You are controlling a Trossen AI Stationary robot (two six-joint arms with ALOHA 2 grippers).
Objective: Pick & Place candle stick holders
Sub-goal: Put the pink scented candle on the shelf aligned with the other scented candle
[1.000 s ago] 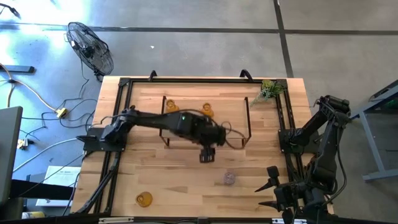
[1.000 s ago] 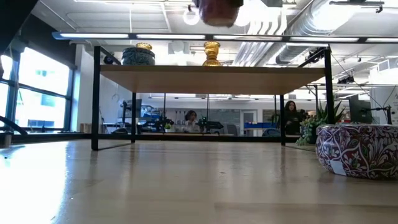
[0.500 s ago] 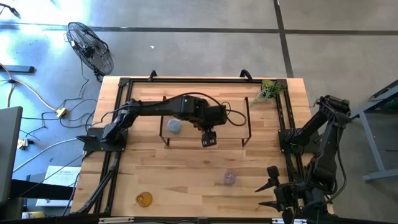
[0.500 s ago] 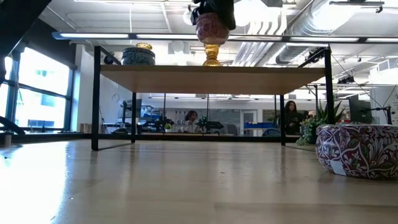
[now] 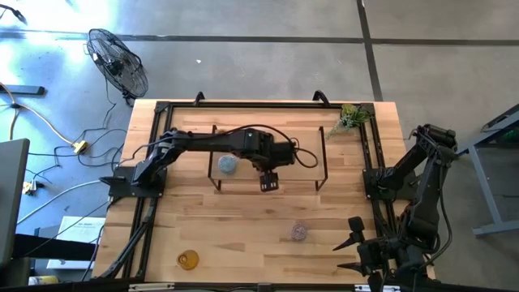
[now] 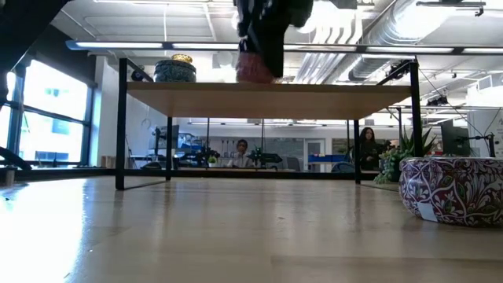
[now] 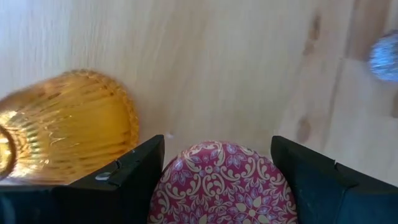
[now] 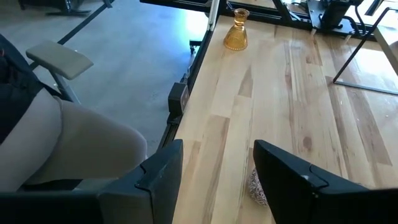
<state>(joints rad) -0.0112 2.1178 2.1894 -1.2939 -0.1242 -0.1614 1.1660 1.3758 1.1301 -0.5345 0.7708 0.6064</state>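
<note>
My left gripper (image 5: 269, 180) reaches over the raised wooden shelf (image 5: 312, 174) and is shut on the pink patterned holder (image 7: 221, 180). An amber glass holder (image 7: 68, 124) stands right beside it on the shelf. The blue holder (image 5: 229, 164) also stands on the shelf by its base. The purple holder (image 5: 300, 233) sits on the table in front of the shelf. Another amber holder (image 5: 188, 259) stands at the table's near left. My right gripper (image 8: 217, 180) waits open at the near right. My left gripper pinches the pink holder's round sides (image 7: 171, 186) between its two fingers. The fingers come steeply from above, pointing down. The holder stays upright, with its bottom (image 6: 253, 77) level with the shelf top. Whether it rests on the shelf I cannot tell.
The shelf stands on a black wire frame (image 6: 120, 126) with free room beneath. A green plant sprig (image 5: 350, 119) lies at the far right corner. In the low view the purple holder (image 6: 452, 189) looms at the right. People sit in the room behind.
My left gripper has carried the pink holder from in front of the shelf toward the table's far edge and over the shelf. It has then come down, so the holder has sunk to the shelf top beside the amber holder.
</note>
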